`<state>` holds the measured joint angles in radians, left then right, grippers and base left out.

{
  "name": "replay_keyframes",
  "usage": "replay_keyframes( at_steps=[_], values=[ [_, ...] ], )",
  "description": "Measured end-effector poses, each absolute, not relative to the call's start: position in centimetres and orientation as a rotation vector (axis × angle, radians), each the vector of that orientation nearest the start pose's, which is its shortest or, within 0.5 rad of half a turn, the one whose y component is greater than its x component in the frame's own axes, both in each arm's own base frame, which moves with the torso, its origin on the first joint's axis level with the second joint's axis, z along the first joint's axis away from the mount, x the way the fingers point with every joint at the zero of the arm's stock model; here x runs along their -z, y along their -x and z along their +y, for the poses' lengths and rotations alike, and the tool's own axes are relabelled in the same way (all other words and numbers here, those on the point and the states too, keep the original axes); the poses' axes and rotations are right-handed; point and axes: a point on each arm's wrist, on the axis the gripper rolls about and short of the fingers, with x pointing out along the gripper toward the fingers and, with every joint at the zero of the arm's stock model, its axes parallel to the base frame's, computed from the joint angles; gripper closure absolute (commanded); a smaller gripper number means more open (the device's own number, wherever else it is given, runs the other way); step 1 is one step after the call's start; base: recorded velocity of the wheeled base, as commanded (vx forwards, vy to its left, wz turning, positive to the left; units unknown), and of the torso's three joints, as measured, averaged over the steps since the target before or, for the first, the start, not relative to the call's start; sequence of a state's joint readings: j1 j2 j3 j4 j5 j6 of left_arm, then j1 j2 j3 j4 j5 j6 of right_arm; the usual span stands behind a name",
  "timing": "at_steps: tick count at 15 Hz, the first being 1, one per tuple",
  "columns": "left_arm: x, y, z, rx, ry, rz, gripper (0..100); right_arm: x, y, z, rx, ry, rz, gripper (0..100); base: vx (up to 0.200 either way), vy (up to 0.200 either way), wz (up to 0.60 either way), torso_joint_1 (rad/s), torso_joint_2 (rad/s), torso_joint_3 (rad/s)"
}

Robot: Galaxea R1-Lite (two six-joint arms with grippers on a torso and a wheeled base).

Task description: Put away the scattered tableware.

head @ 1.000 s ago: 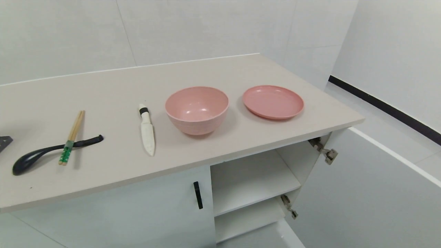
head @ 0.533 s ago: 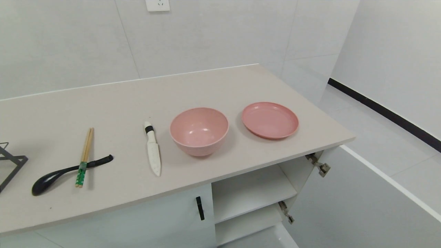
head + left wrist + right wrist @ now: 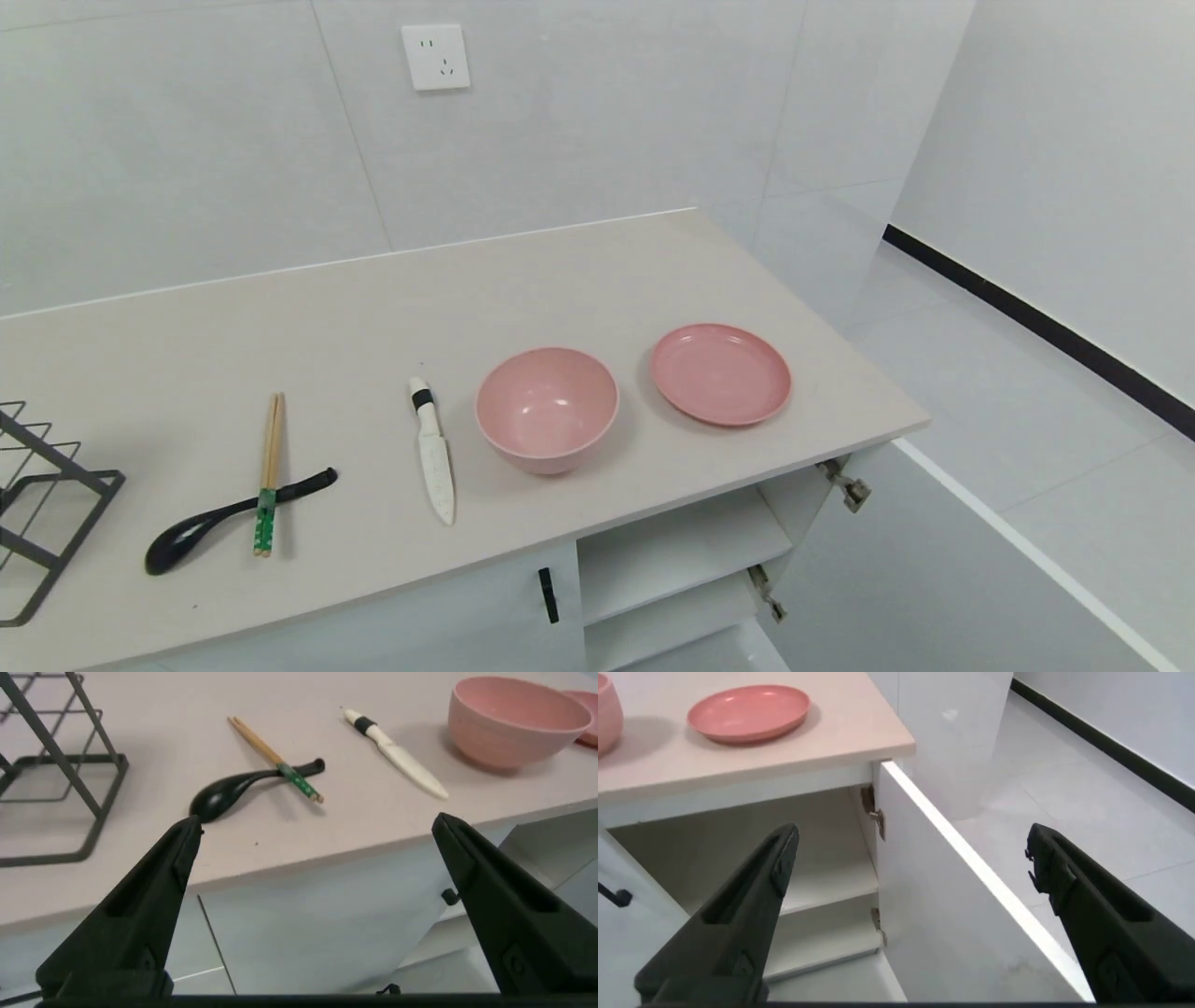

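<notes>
On the beige countertop [image 3: 560,271] lie a pink bowl [image 3: 547,408], a pink plate [image 3: 720,372], a white knife with a black band [image 3: 434,450], wooden chopsticks [image 3: 268,471] and a black spoon [image 3: 224,518] crossing under them. My left gripper [image 3: 313,859] is open, held in front of the counter edge below the spoon [image 3: 243,789] and chopsticks [image 3: 277,758], holding nothing. My right gripper [image 3: 910,873] is open before the open cupboard [image 3: 747,877], below the plate [image 3: 747,713].
A black wire rack [image 3: 42,495] stands at the counter's left end. The cupboard's right door [image 3: 971,905] hangs open, baring white shelves [image 3: 681,546]; the left door with a black handle [image 3: 548,595] is closed. Floor and a wall lie to the right.
The head camera has tilted up and pulled back, so the counter sits lower in view and the wall socket and the rack now show. The tableware itself has not moved.
</notes>
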<state>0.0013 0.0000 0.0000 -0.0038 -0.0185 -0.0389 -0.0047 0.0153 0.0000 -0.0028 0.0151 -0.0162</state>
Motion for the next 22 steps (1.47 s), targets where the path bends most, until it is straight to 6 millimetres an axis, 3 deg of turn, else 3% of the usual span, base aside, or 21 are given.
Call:
replay_keyframes(
  at_steps=[4, 7, 20, 22],
  values=[
    [-7.6, 2.3, 0.0, 0.017, 0.038, -0.003, 0, -7.6, 2.2, 0.0, -0.011, 0.015, 0.012, 0, 0.15, 0.0, 0.0, 0.296, -0.59, -0.283],
    [-7.6, 2.3, 0.0, 0.018, 0.038, -0.002, 0, -7.6, 2.2, 0.0, -0.01, 0.015, 0.015, 0, 0.067, 0.0, 0.0, 0.093, -0.12, -0.066],
    [-7.6, 2.3, 0.0, 0.015, 0.039, -0.002, 0, -7.7, 2.2, 0.1, -0.011, 0.031, 0.007, 0, 0.0, -0.031, 0.0, 0.0, 0.0, 0.001],
    [-7.6, 2.3, 0.0, 0.016, 0.037, -0.002, 0, -8.8, 2.2, 0.1, -0.017, 0.03, -0.108, 0, 0.0, 0.0, 0.0, 0.0, 0.0, 0.0]
  ],
)
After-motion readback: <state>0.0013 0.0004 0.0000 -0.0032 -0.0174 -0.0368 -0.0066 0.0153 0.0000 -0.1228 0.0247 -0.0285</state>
